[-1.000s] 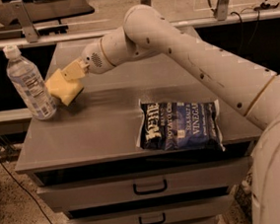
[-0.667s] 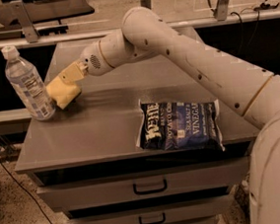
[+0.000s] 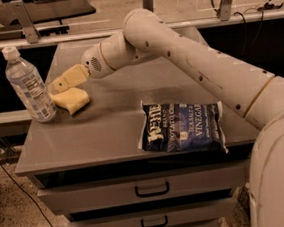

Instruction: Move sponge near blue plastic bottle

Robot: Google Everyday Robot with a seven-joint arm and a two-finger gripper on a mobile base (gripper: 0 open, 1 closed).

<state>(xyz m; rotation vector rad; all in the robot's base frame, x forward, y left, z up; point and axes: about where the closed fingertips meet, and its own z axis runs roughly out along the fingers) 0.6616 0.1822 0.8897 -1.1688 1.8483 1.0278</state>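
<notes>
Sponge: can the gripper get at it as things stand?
Probably yes. The gripper hangs just above the sponge with nothing between them. The blue plastic bottle stands close beside the sponge, which may crowd that side; the chip bag lies well clear.

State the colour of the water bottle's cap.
White cap, camera view; the gripper hovers just above the sponge.

Warm, dim light is cast from above; soft shadow is thrown on the table [image 3: 109, 138] by the gripper [image 3: 55, 85], held over the sponge [image 3: 73, 100].
</notes>
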